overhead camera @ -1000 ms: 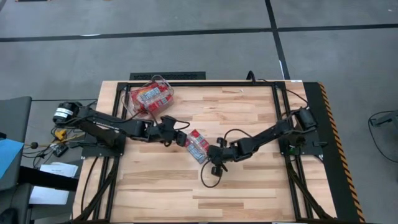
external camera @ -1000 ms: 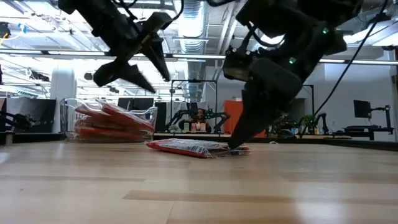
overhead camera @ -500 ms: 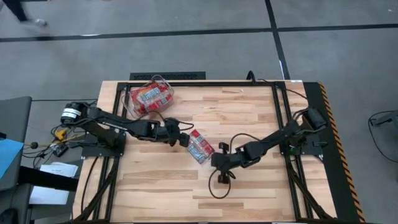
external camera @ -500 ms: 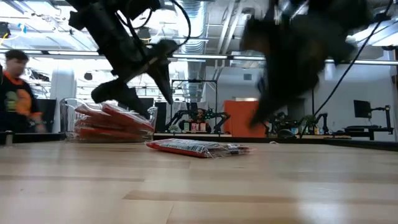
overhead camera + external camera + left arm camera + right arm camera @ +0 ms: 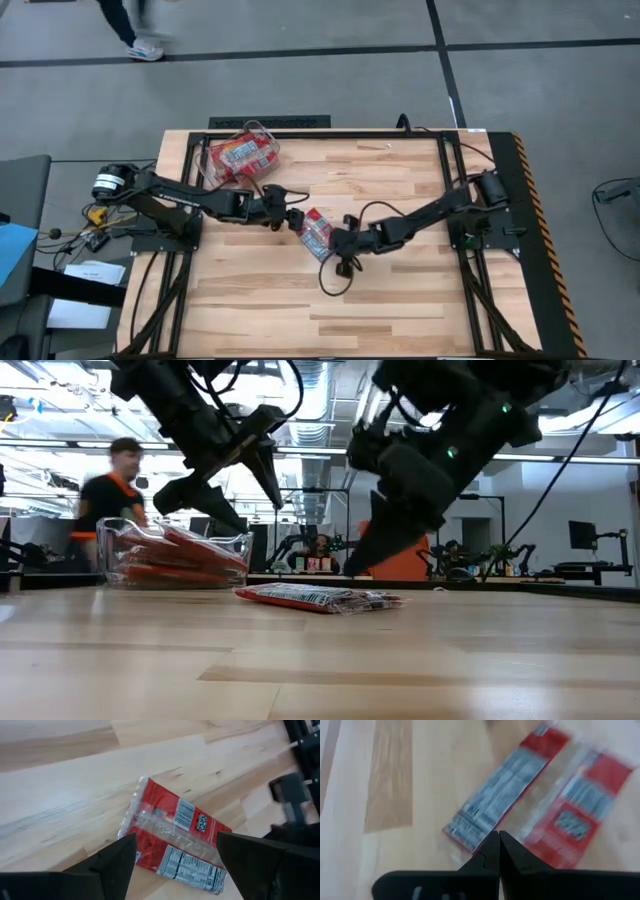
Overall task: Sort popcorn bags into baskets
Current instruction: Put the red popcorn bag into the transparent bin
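Left claw (image 5: pixel 292 220) hangs spread wide just above the popcorn bag's (image 5: pixel 317 233) upper-left end, centre frame, holding nothing. Right claw (image 5: pixel 338 244), fingers pressed together with nothing between them, sits at the bag's lower-right edge. The bag lies flat on the worktop (image 5: pixel 400 290). Up at upper left, the clear basket (image 5: pixel 238 160) holds more red bags. A person (image 5: pixel 108 495) passes behind.

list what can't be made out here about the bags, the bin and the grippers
- How many popcorn bags are in the clear bin: they overlap in the high view, and stack edge-on in the low view.
- Front of the lone bag on the table: only its back panels show.
- Bag print in the right wrist view: blurred.
- Person behind the bin: motion-blurred.
- Left gripper open; right gripper shut.
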